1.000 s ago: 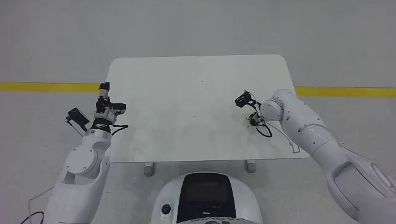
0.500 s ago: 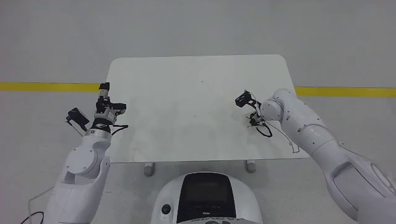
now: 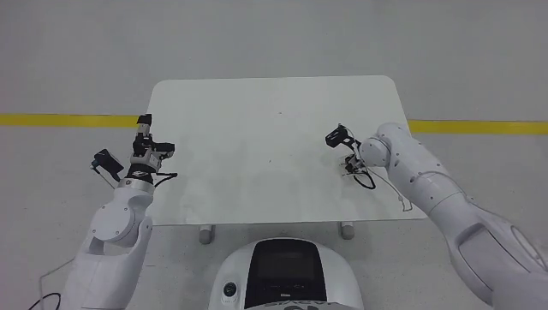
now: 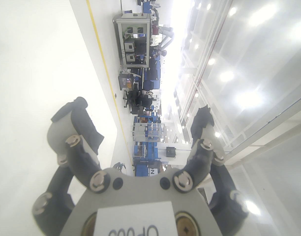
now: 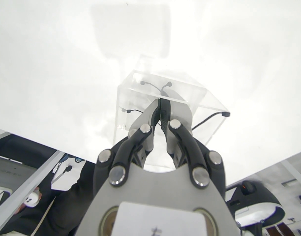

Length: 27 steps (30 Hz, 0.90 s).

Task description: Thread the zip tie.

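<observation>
Now zip tie (image 5: 166, 86) betw. R tool (image 5: 160, 103) tips

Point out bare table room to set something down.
Bare: the table's middle and far side, between the left gripper at its left edge and the right gripper. Crowded: around the clear box and zip ties there.
</observation>
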{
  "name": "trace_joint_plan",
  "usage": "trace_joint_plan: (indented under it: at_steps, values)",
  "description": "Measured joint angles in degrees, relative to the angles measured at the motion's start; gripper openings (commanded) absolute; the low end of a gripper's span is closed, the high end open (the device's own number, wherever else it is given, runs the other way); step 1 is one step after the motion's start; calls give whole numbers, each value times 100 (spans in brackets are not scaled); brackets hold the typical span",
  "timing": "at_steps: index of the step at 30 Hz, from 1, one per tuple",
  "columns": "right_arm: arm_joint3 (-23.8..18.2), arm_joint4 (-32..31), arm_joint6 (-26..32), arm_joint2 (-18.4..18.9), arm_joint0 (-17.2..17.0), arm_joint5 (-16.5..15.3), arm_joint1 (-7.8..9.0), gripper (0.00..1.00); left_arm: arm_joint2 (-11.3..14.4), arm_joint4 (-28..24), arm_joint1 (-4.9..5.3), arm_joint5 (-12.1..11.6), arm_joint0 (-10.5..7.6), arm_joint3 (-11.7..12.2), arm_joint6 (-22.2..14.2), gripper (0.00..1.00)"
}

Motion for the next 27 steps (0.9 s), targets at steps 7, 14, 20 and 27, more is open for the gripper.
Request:
trace_joint_plan:
  at_steps: [7, 14, 20, 27]
  values:
    - [-436, -62, 14, 345, -185, -153, 173, 0, 0, 0, 0, 0, 0, 0, 0, 100]
    - [-1089, -65, 35, 873, -556, -269, 425, 0, 0, 0, 0, 0, 0, 0, 0, 100]
    - [-1626, 268, -72, 1317, -945, -300, 634, 0, 0, 0, 0, 0, 0, 0, 0, 100]
    - [-2034, 922, -234, 1706, -1266, -300, 903, 0, 0, 0, 0, 0, 0, 0, 0, 100]
